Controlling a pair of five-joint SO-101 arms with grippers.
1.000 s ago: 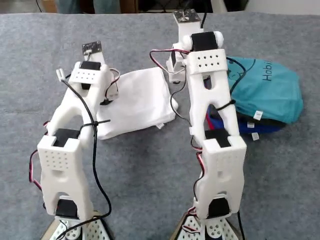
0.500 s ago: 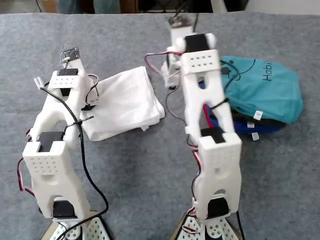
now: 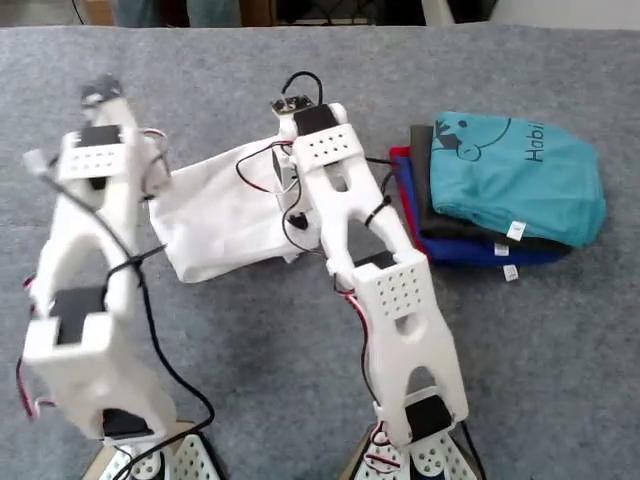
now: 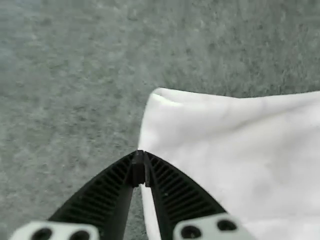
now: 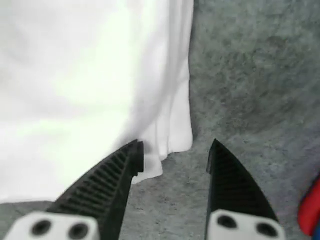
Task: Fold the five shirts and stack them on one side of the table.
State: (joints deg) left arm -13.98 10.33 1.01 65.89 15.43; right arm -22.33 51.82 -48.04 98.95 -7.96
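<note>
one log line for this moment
left gripper: shut, empty, above white shirt edge | right gripper: open, straddling its opposite edge | folded stack: teal shirt on top, apart from white shirt

We're looking at the white plastic left arm [image 3: 75,225] now: chunky printed shells with black servo blocks [image 3: 75,300] set between them. Each arm carries a flat plate drilled with a grid of small round holes [image 3: 95,160]. Just below that plate, a loose black cable [image 3: 150,300] runs down, cinched by a tie. The white plastic right arm [image 3: 400,320] matches, with red, black and white wires looping beside its own plate. Up close, the left gripper [image 4: 139,170] has black ribbed fingers tapering to points on a white mount with dark screw holes. The right gripper [image 5: 176,147] is built the same.
</note>
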